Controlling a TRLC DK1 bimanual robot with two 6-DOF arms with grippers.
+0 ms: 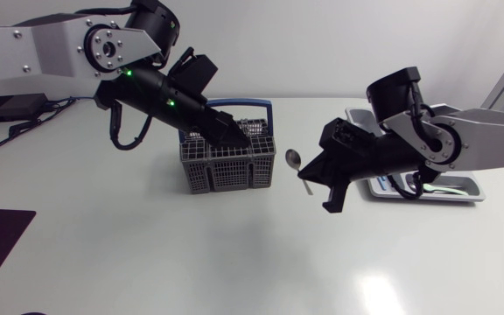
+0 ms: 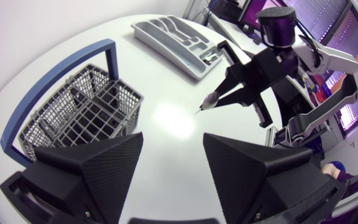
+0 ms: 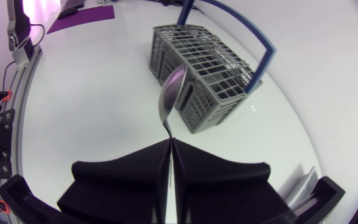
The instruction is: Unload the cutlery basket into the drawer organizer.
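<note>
The right gripper (image 3: 171, 142) had its fingers pinched on the handle of a spoon (image 3: 171, 96), held over the counter (image 1: 147, 254) just at 3 o'clock of the cutlery basket (image 1: 226, 172), with the drawer organizer (image 2: 166, 40) farther toward 3 o'clock, while the left gripper (image 2: 173, 142) hung over the basket, fingers spread.

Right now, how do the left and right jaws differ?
Left jaws stand open and empty; right jaws are shut on a spoon. Left jaws are at the basket; right jaws sit between it and the organizer. Both are matte black wedges.
</note>
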